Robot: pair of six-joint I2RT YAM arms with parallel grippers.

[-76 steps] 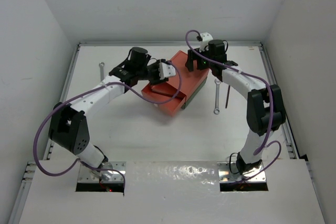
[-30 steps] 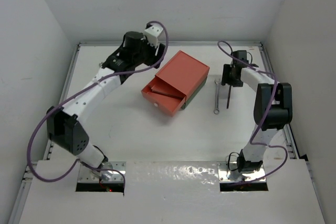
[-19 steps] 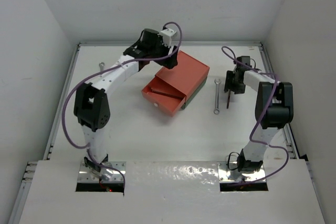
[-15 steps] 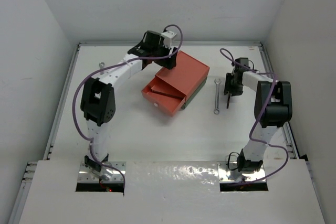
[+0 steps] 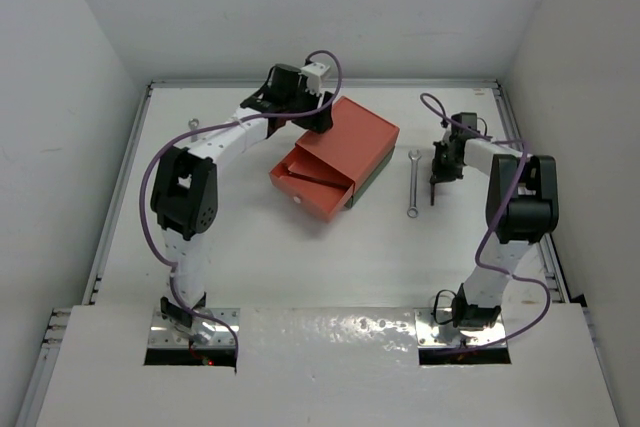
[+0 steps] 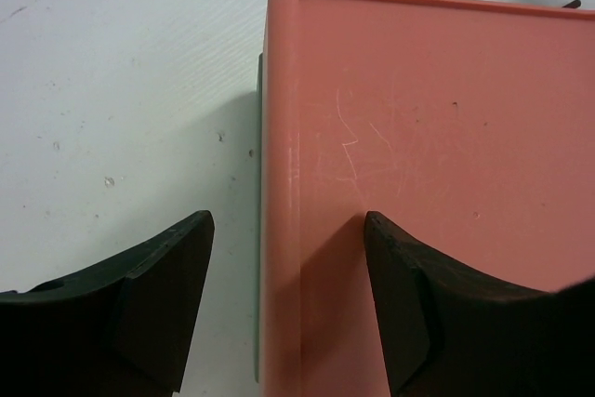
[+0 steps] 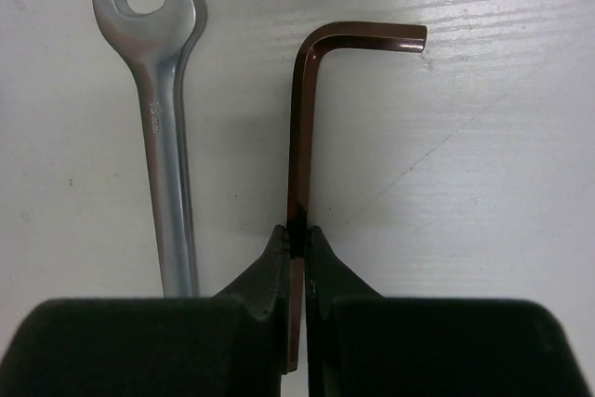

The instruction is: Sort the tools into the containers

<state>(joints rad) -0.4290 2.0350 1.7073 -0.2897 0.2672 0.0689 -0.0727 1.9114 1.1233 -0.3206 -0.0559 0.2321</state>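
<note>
The orange-red box lies on top of the dark green box. Its drawer is pulled out toward the front left, and a thin dark rod lies inside. My left gripper is open at the box's back-left corner. In the left wrist view it straddles the edge of the orange-red box, one finger over the table and one over the lid. My right gripper is shut on the long shank of a dark L-shaped hex key, which lies on the table beside a silver wrench.
A second silver wrench lies near the table's far-left rim. Purple cables loop over both arms. A raised rim borders the table on the right, close behind my right arm.
My right gripper has closed on the hex key. My left arm swung from over the open drawer to the orange-red box's back-left corner and stays open there.
</note>
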